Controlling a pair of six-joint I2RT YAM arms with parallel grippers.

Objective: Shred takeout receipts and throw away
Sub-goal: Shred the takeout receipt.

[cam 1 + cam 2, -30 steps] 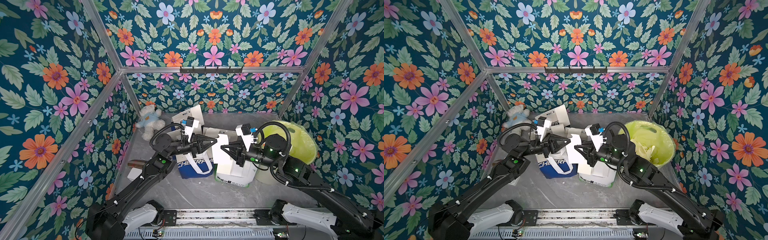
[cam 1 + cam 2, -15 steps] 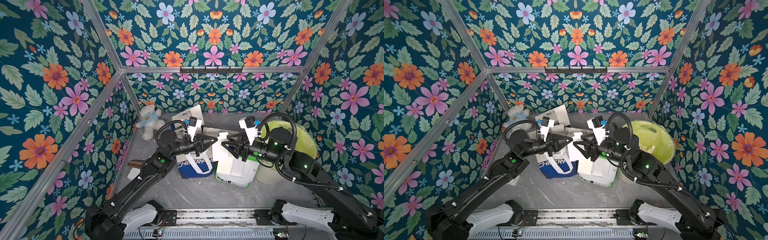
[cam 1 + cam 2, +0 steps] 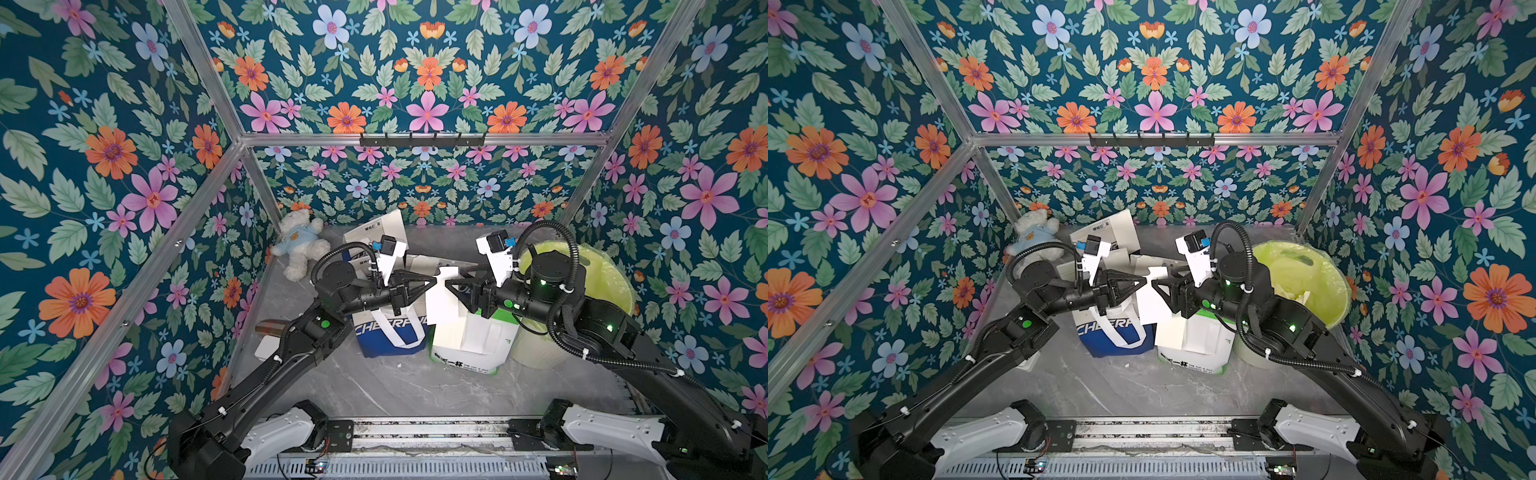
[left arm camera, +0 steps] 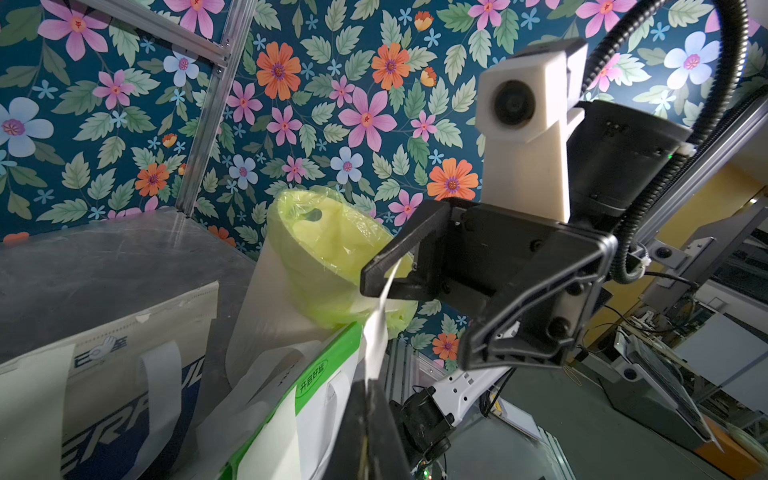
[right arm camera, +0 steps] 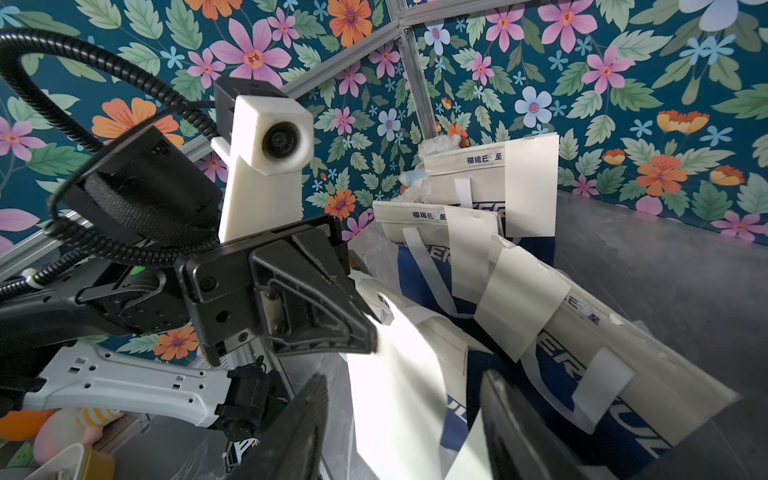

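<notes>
The left arm [image 3: 309, 334] covers most of a brown item [image 3: 269, 327] and a white box [image 3: 265, 353] by the wall; I can't tell what they are. Lettering on the blue bag [image 3: 386, 345] runs behind the receipt [image 3: 442, 305]. In the right wrist view, the fingers [image 5: 299, 428] of the right gripper [image 5: 406, 376] run off the edge.

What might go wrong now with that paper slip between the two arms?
The left gripper alone pinches the receipt by one edge; it may slip and drop among the bags, not the bin. The open right gripper sits close to the left; reaching in may knock them together.
</notes>
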